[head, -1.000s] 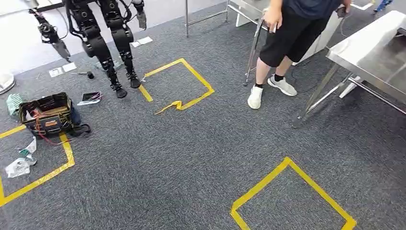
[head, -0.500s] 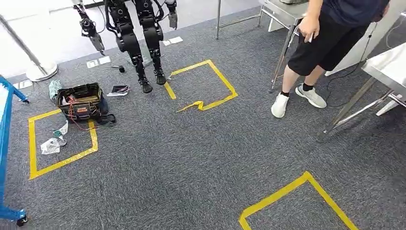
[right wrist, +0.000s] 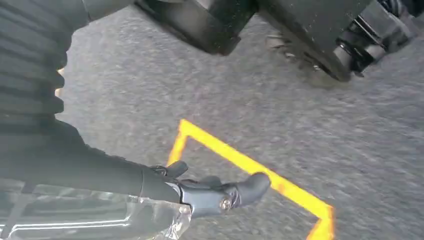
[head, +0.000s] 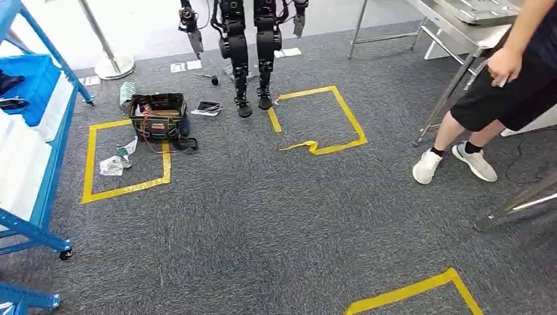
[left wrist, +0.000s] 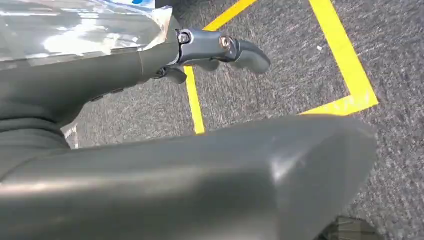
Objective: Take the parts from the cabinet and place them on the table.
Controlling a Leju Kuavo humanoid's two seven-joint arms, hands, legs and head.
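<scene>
Left wrist view shows our left hand [left wrist: 150, 65] empty, with clear plastic wrapped round the forearm; our right hand [right wrist: 165, 192], wrapped likewise, is empty above the carpet [right wrist: 300, 110].

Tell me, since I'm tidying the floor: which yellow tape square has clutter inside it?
The yellow square on the left, beside the blue rack: a crumpled clear bag lies inside it and the black tool bag sits on its far edge. The others lie bare.
</scene>
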